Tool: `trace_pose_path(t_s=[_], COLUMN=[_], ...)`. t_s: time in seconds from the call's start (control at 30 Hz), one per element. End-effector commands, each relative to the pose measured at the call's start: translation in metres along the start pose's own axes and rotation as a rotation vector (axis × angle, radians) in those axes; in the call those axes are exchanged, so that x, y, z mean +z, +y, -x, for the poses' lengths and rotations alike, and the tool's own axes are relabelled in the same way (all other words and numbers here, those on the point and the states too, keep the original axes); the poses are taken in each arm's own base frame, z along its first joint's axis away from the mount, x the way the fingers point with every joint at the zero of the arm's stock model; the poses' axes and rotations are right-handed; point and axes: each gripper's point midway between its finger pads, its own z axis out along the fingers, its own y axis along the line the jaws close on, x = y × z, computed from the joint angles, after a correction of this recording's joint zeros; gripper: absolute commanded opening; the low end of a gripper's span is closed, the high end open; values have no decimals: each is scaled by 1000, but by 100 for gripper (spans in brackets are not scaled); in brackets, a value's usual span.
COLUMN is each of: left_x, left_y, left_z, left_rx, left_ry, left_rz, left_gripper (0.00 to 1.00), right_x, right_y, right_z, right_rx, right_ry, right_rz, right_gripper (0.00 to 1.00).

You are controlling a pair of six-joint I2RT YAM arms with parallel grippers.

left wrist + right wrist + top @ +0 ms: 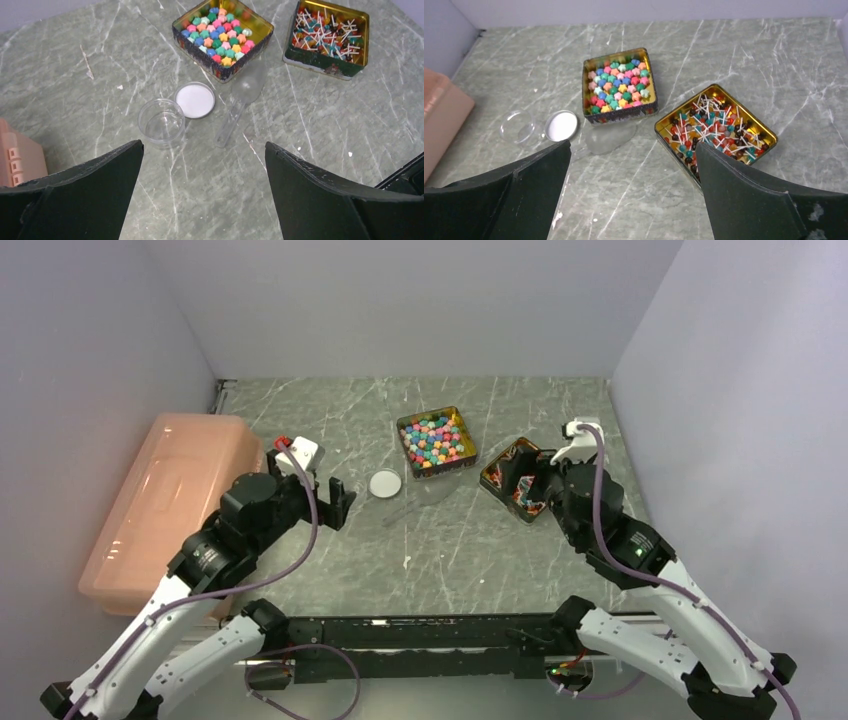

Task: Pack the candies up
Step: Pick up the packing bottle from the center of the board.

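While neither pair had anything in its grasp, the left jaws stood spread wide and empty, and the right jaws did likewise, each pair framing objects on the tabletop (440, 560) in its wrist view. The candies (218, 36), small star-like lumps in pink, blue, green, yellow and orange, lay in a single layer inside a square gold tin (222, 74) toward the back middle. A second tin (320, 66) near its right side, turned at an angle, held stick sweets (327, 32) with dark, red and teal heads on white stalks. In front of the first tin lay a clear scoop (245, 89), its bowl close to the tin wall, probably put there so the candy could be ladled rather than pinched piece by piece. Beside the scoop's handle stood an open clear jar (161, 121), seemingly empty, with its white lid (195, 100) flat just beside it. It looked like the vessel to be filled. The left jaws hovered nearer the jar and scoop, the right jaws nearer the second tin, which suggested a split of work. A pink lidded bin (165, 502) rested at the far left. Nothing appeared packed yet.
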Motion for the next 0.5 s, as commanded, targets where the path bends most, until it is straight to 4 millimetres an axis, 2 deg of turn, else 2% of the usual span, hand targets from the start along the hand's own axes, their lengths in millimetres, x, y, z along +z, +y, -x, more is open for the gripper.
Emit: trace_pose_path(t_s=[0.0,0.1,0.4,0.47], left_x=[-4,-4,-3,-4], left_y=[2,5,5,5], left_z=[18,17,14,16], left_rx=[9,7,-5,-6], left_ry=[-79,-67,-53,-59], left_rz=[6,22,24,27], left_gripper=[99,99,99,99], right_x=[-2,7,17,22], right_y=[0,0,12,20], right_z=[15,7,-3,-7], right_rx=[24,-1,-22,-31], right_ry=[-49,-3,16,33], right_rz=[-4,-36,7,35], right_gripper=[100,100,100,100])
